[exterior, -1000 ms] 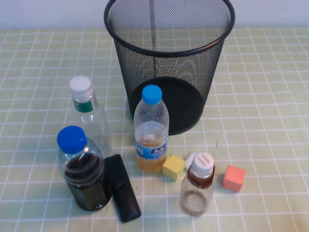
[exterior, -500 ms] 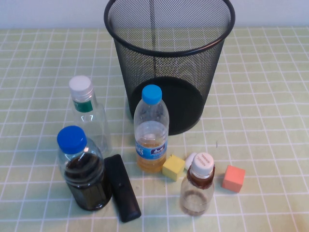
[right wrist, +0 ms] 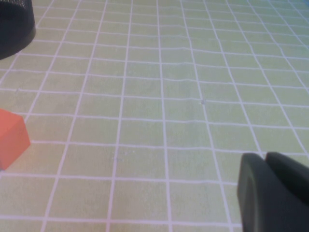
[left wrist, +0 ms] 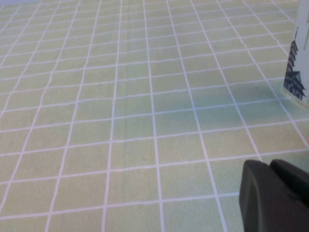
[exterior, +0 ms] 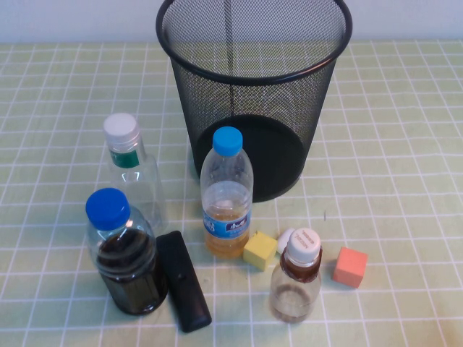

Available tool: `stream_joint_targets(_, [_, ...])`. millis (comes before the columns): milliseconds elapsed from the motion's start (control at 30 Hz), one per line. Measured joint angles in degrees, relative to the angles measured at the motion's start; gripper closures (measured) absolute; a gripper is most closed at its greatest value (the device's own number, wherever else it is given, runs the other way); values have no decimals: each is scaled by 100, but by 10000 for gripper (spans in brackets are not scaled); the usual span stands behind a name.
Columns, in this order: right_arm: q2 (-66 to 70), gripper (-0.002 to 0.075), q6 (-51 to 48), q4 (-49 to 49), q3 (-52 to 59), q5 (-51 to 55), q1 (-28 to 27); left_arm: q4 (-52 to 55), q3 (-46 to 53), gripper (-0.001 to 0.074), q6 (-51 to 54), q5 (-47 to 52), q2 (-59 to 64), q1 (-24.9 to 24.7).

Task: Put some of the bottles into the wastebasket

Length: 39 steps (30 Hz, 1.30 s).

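Note:
The black wire-mesh wastebasket (exterior: 253, 116) stands upright at the back middle of the table. The taller clear bottle with a white cap and green neck band (exterior: 134, 177) stands to its left front. The small clear bottle with a white cap and brownish neck (exterior: 295, 285) stands near the front, right of middle. Neither gripper shows in the high view. My left gripper (left wrist: 269, 165) is shut and empty, well above bare tablecloth. My right gripper (right wrist: 265, 158) is shut and empty, also over bare cloth, with the wastebasket's base (right wrist: 14, 24) far off.
A blue-capped bottle with orange liquid (exterior: 226, 195) stands before the basket. A blue-capped bottle with dark liquid (exterior: 126, 260) and a flat black object (exterior: 183, 280) are front left. A yellow cube (exterior: 260, 250) and an orange cube (exterior: 350, 267) flank the small bottle.

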Motion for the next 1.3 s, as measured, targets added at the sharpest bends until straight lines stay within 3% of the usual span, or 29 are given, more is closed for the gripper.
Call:
stream_joint_targets(233, [0, 733, 0, 168, 0, -218, 0, 0, 0, 739, 0, 0, 0, 0])
stream_joint_targets(600, [0, 733, 0, 2657, 0, -2143, 0, 0, 0, 739, 0, 0, 0, 0])
stream_joint_targets(833, [0, 733, 162, 3363, -26, -2309, 0, 0, 0, 739, 0, 0, 0, 0])
stream_joint_targets(1033, [567, 731, 151, 3463, -885, -255, 0, 0, 0, 739, 0, 0, 0, 0])
stream_joint_targets(1300, [2570, 731, 105, 2535, -2721, 2308, 0, 0, 0, 739, 0, 0, 0, 0])
